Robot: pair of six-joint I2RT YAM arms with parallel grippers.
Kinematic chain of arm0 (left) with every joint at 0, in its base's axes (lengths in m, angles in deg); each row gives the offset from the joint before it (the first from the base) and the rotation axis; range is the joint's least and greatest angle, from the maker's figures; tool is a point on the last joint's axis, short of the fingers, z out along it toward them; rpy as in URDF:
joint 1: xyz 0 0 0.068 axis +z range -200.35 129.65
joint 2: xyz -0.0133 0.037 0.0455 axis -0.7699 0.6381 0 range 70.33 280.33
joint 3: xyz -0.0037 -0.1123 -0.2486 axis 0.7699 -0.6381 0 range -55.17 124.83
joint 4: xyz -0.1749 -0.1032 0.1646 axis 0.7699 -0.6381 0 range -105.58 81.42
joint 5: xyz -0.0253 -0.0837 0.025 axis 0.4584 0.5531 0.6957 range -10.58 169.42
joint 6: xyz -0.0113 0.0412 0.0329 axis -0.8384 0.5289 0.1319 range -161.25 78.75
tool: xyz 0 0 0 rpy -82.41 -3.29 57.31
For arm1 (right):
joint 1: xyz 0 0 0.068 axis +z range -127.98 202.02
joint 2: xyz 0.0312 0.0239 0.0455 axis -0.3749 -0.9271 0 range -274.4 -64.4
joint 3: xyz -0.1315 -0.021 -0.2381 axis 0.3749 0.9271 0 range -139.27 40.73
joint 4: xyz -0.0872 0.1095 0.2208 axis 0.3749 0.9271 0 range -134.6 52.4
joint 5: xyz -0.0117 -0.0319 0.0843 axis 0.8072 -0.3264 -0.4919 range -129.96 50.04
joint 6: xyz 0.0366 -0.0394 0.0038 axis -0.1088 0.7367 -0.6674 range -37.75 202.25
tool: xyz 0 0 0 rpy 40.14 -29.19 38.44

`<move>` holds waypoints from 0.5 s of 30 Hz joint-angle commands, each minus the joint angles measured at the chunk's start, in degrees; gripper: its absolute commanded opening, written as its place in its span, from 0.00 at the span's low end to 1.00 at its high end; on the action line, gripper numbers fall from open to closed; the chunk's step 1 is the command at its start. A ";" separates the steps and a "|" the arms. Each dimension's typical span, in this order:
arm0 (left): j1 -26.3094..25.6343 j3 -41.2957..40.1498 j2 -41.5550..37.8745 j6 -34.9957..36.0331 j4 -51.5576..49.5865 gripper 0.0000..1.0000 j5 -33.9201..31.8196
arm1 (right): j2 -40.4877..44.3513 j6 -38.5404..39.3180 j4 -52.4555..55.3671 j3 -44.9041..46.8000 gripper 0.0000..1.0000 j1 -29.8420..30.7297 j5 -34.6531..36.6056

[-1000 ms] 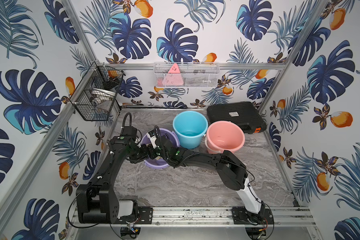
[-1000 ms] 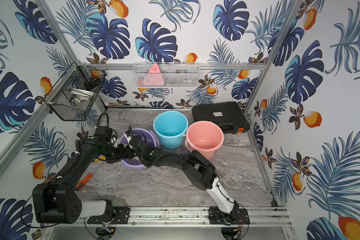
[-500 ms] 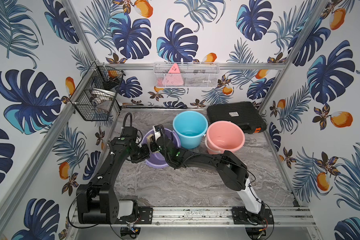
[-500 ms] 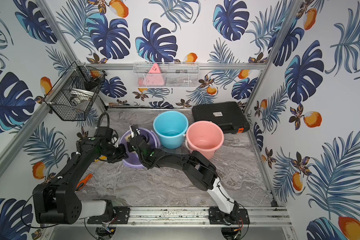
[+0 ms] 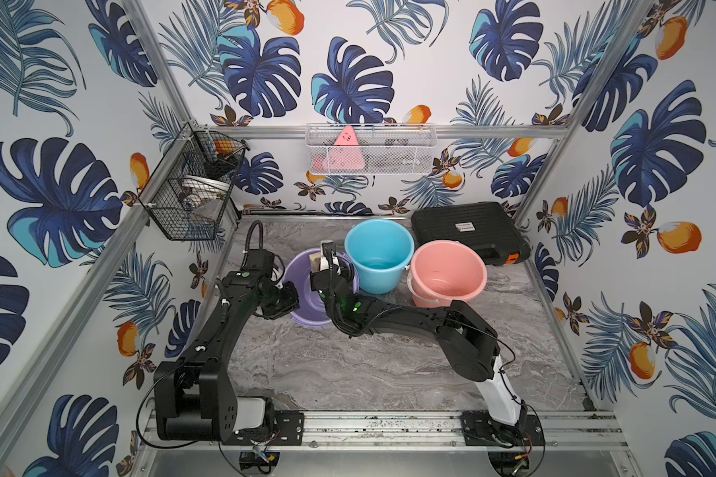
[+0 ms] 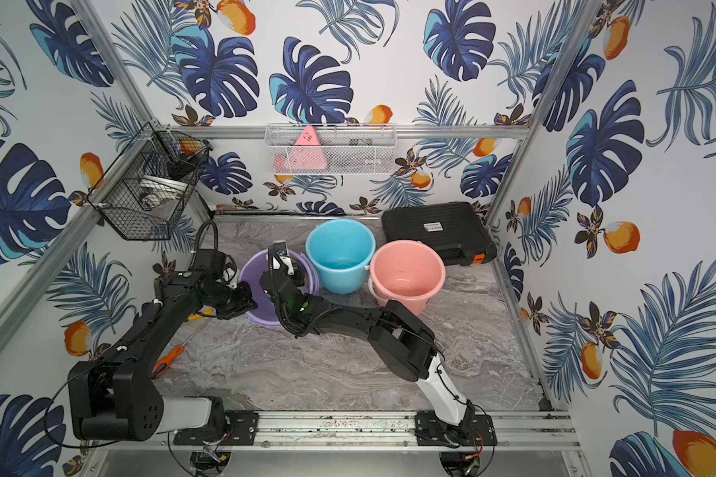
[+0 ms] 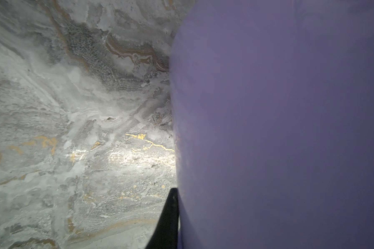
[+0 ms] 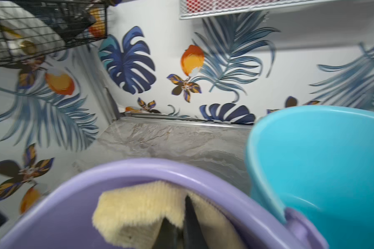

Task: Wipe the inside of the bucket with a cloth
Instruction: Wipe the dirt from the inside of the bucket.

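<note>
A purple bucket (image 5: 302, 272) (image 6: 257, 272) stands left of centre on the marble floor, in both top views. My left gripper (image 5: 292, 297) is shut on its near-left wall. In the left wrist view one black finger (image 7: 168, 220) lies against the outside of the purple wall (image 7: 279, 129). My right gripper (image 5: 321, 266) (image 8: 179, 228) reaches into the bucket and is shut on the pale tan-yellow cloth (image 8: 138, 207) (image 5: 316, 261). The cloth is pressed against the inner wall just under the far rim (image 8: 160, 166).
A blue bucket (image 5: 379, 252) touches the purple one on the right, with a pink bucket (image 5: 447, 272) beside it. A black case (image 5: 468, 233) lies at the back right. A black wire basket (image 5: 191, 194) hangs on the left wall. An orange-handled tool (image 6: 168, 357) lies by the left arm.
My right gripper has moved with the cloth from deeper in the purple bucket up towards its far rim. The left gripper has kept its hold on the bucket.
</note>
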 commanded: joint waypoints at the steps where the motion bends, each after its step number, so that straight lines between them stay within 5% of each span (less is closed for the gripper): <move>1: -0.06 0.30 0.36 1.49 -2.97 0.00 -0.12 | -0.36 -0.73 3.71 -2.75 0.00 -0.18 -22.69; 10: -0.02 0.77 -0.35 1.55 -3.73 0.00 -0.76 | -1.92 -4.87 7.91 -4.53 0.00 -1.53 -49.25; 15: 0.03 0.82 -0.73 0.28 -3.80 0.00 -0.97 | -1.50 -5.80 7.30 -4.70 0.00 -2.58 -39.61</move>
